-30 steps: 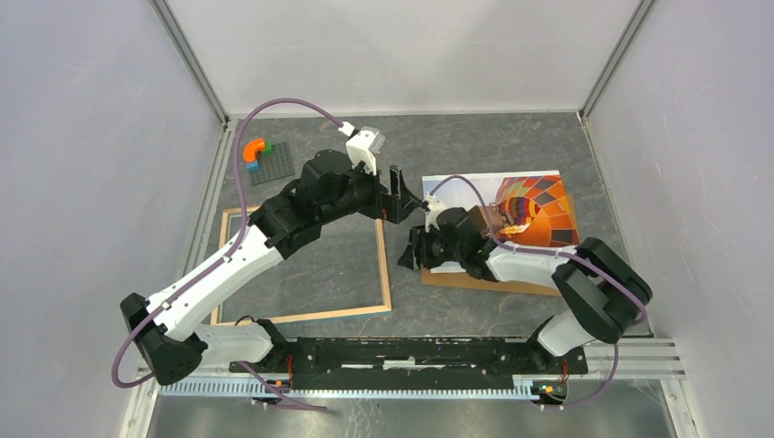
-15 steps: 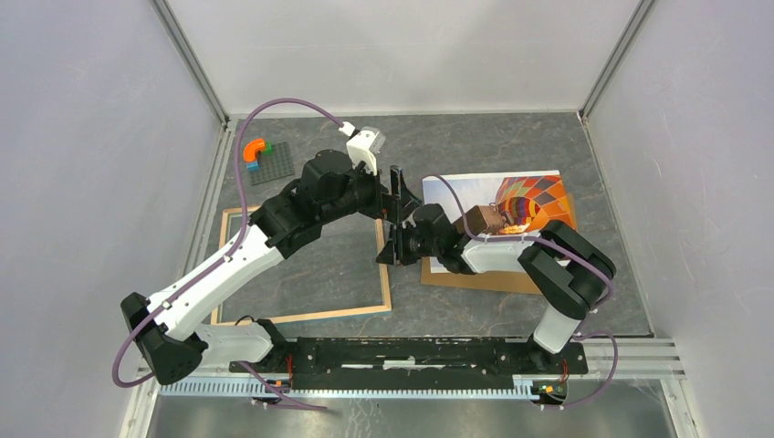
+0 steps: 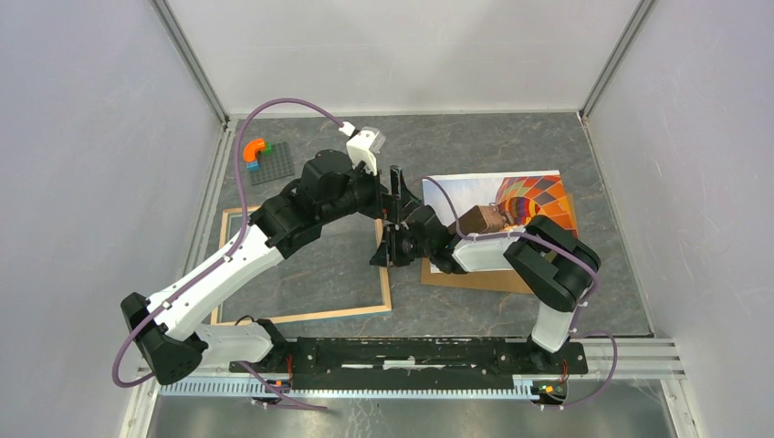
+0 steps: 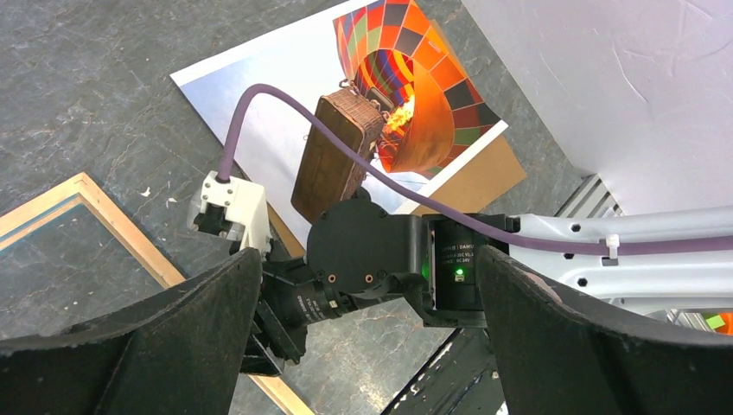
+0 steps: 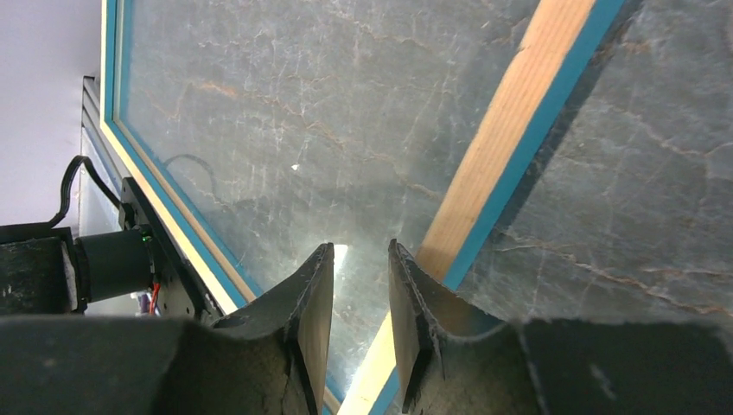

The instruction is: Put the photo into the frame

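The frame (image 3: 301,316), thin light-wood rectangle with clear pane: we should centre the narrowly parted, empty right gripper (image 5: 359,259) over its right rail before pinching; left gripper (image 4: 363,259) gapes wide.

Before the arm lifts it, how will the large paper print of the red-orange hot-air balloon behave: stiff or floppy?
The large paper print looks sheet-thin, so it probably flops and weighs little. It lies flat on the plain brown backing board, so an edge may be hard to pinch, and a push would likely slide it.
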You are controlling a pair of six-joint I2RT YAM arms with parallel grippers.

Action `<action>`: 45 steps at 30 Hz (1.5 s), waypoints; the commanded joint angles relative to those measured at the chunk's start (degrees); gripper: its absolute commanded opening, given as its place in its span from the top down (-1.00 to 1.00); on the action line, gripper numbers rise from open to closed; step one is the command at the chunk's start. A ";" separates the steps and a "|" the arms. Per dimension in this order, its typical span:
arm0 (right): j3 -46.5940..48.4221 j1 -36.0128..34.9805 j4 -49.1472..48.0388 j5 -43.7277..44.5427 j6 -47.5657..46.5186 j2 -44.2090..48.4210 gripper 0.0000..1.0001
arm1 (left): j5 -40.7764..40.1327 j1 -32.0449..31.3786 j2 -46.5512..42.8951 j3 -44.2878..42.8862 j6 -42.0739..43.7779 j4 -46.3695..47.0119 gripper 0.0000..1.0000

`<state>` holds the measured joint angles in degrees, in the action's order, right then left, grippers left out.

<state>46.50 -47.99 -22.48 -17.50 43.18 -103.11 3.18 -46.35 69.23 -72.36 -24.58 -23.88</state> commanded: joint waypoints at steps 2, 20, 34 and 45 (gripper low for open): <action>-1.02 -1.01 -3.74 0.44 2.86 1.36 0.27 | 0.56 0.19 -1.46 -0.50 0.32 1.98 -1.00; -3.78 8.32 42.84 50.45 -27.45 28.97 -0.67 | -1.64 0.16 -0.62 0.11 0.19 1.99 -1.00; -26.22 39.99 22.91 14.28 -29.61 40.74 -0.75 | 8.36 3.63 22.19 3.13 -13.60 10.92 -1.00; -31.80 45.50 15.67 4.63 -27.24 36.74 -0.68 | 3.48 7.59 39.39 -0.66 -27.45 29.95 -1.00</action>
<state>17.45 -3.20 -7.25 -6.57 14.26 -63.94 9.08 -39.35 102.37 -68.84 -43.33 -5.02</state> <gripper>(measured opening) 0.843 0.997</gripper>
